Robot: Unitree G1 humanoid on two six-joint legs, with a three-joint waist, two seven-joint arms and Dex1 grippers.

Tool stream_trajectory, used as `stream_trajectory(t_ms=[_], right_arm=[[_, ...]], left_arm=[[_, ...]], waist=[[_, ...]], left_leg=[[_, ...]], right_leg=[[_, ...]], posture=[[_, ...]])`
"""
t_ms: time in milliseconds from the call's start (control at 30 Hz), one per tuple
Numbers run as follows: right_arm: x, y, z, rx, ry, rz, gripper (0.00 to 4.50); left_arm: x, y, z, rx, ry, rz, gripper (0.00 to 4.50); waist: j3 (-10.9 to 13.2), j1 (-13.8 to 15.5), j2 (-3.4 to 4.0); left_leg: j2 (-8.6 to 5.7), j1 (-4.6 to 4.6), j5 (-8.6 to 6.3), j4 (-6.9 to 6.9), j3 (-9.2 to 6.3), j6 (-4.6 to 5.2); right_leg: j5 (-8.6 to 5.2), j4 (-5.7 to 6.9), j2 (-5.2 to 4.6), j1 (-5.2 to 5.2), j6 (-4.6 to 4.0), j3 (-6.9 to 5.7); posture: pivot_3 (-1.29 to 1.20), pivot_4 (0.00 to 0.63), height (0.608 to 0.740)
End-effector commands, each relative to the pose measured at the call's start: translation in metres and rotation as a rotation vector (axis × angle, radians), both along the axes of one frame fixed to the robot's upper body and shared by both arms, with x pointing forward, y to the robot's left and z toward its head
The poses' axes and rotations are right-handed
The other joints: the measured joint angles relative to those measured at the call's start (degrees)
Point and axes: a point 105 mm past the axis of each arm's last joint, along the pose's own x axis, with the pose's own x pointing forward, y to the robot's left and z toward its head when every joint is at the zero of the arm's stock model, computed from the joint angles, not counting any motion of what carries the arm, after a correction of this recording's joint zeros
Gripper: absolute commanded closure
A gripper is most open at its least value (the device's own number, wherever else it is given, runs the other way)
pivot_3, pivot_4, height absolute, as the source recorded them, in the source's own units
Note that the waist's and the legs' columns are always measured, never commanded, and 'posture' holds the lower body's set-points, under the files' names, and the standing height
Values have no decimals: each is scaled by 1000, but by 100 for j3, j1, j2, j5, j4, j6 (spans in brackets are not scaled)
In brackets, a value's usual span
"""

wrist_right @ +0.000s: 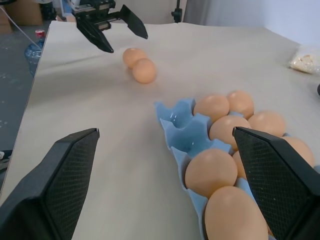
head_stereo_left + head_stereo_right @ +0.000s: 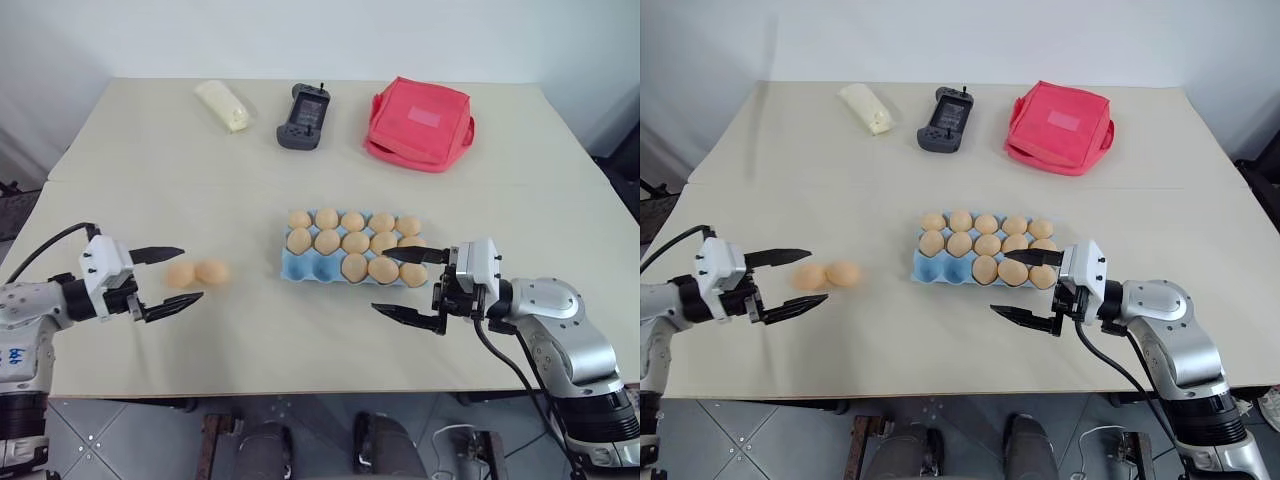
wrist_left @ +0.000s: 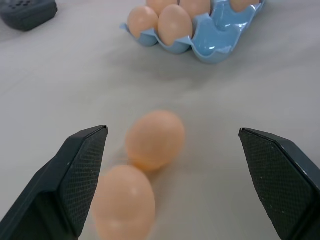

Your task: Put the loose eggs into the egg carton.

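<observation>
I am seeing the left pincer (image 2: 167, 277) hovering spread wide and empty near the desk's (image 2: 150, 150) left edge, bare beige surface lying open around it. Two loose eggs (image 2: 196, 273), smooth tan ovals, are sitting touching each other just beside its tips. The egg carton (image 2: 300, 265), light blue moulded tray, is lying mid-desk, its two near-left cups showing empty. The right pincer (image 2: 408, 284) is hanging spread and empty at the carton's near right corner. A pale packet (image 2: 224, 104), dark controller (image 2: 305, 117) and red pouch (image 2: 420, 122) are lining the far edge.
</observation>
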Motion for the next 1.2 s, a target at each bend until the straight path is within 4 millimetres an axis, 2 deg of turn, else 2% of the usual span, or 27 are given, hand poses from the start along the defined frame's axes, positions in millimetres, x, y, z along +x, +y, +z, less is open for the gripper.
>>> stream_trajectory(t_ms=[33, 333, 433, 667, 700, 833, 933, 1100, 1200], right_arm=[[-3, -4, 5, 0, -36, -9, 0], [-3, -1, 6, 22, -37, -34, 0], [-3, 1, 6, 27, -37, -35, 0], [-3, -1, 7, 37, -38, -52, 0], [-3, -1, 7, 38, -39, -55, 0], [-2, -2, 8, 42, -42, -67, 0], [-1, -3, 8, 44, -44, -78, 0], [0, -6, 8, 41, -48, -105, 0], [0, -7, 7, 40, -53, -122, 0]], left_arm=[[8, -6, -3, 48, 1, -24, 21], [37, -13, -23, 165, 67, -64, 21], [42, -18, -27, 190, 82, -94, 644], [44, -26, -14, 177, 61, -149, 2721], [45, -31, -10, 169, 47, -164, 2721], [48, -65, 19, 69, -43, -257, 2721], [43, -101, 32, 28, -76, -377, 2721], [39, -149, 34, -20, -68, -498, 2721], [44, -167, 26, -38, -49, -519, 2721]], waist=[[0, -5, 0], [0, -10, 0], [0, 2, 0], [0, 5, 0], [0, 5, 0], [0, 22, 0], [0, 9, -1], [0, 6, -1], [0, 5, -2]], left_leg=[[0, 0, 0, -1, 3, 0], [-12, 2, -1, -8, 40, 0], [-11, 4, -1, -6, 46, 1], [-7, 5, -1, 3, 47, 3], [-7, 5, -1, 4, 47, 3], [-7, 2, -1, 7, 46, 5], [-10, -2, -3, 9, 46, 9], [-19, -1, -4, 8, 57, 10], [-19, -1, -4, 10, 62, 10]], right_leg=[[0, 0, 0, -1, 1, 0], [1, -3, 3, -16, 1, -9], [1, -1, 2, -15, 1, -8], [2, 3, 0, -12, 1, -5], [2, 3, 1, -12, 1, -4], [6, 3, 0, -12, 6, -4], [12, -2, 0, -12, 15, -3], [16, -6, 3, -12, 21, -4], [16, -9, 5, -11, 21, -4]], posture=[[0, 150, 740], [0, 150, 740], [0, 150, 740], [0, 150, 740], [0, 150, 740], [0, 150, 740], [0, 150, 740], [0, 150, 740], [0, 150, 740]])
